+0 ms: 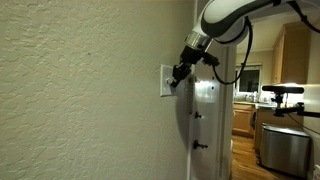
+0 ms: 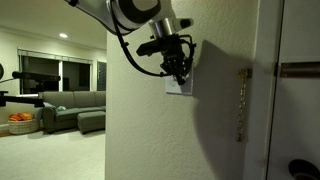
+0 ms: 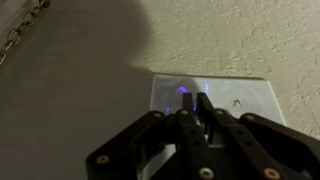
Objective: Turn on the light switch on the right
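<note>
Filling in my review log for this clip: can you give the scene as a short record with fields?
place: textured wall beside a white door
switch plate: white, mounted on the wall
end effector: closed, its tip at the switch plate; contact cannot be confirmed
switch position: not readable, covered by the end effector
background: sofa in a lit room

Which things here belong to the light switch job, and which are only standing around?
Belong to the job:
switch plate on the wall
gripper, up against the plate

Only standing around:
sofa
white door
metal bin
</note>
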Robot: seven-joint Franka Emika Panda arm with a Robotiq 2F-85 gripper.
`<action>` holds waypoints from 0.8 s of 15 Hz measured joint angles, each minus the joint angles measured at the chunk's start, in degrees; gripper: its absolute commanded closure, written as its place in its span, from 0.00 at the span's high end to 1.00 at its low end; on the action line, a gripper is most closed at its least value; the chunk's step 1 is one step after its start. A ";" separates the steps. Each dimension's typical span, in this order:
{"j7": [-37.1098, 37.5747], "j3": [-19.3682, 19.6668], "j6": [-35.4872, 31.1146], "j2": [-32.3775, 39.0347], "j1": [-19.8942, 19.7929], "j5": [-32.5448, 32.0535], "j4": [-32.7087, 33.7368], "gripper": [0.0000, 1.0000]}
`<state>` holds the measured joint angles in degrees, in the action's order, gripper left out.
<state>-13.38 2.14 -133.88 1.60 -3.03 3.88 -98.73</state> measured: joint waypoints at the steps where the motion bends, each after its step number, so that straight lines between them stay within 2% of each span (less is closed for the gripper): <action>1: -0.02 -0.01 0.04 -0.02 0.00 -0.04 0.00 0.07; 12: -0.44 0.81 5.37 -5.49 -0.19 -1.01 0.04 0.07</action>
<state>-13.82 2.95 -128.50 -3.89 -3.22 2.87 -98.69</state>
